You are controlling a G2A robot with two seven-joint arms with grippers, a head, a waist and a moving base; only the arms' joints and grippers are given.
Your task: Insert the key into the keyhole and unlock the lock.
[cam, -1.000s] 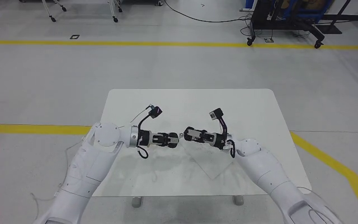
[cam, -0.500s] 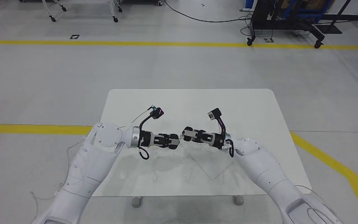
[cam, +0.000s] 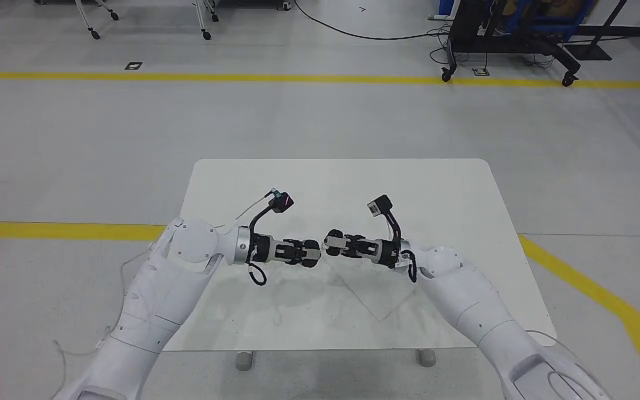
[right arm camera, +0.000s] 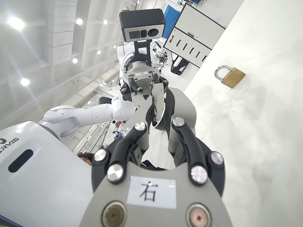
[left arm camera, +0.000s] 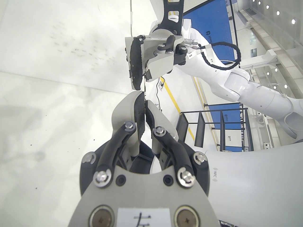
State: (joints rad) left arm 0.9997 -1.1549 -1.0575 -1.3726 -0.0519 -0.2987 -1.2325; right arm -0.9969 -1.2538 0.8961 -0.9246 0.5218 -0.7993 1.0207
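While the key, seemingly the thin dark strip seen edge-on, sits pinched in the nearly closed left claw, the right claw meets it tip to tip above the table. Whether that claw is open or gripping cannot be told. The padlock lies flat on the table, well apart, untouched. A clean handover likely calls for one claw clamping firmly before the other lets go, keeping the strip straight. The key's teeth are hidden between the pads, and the keyhole is too small to make out.
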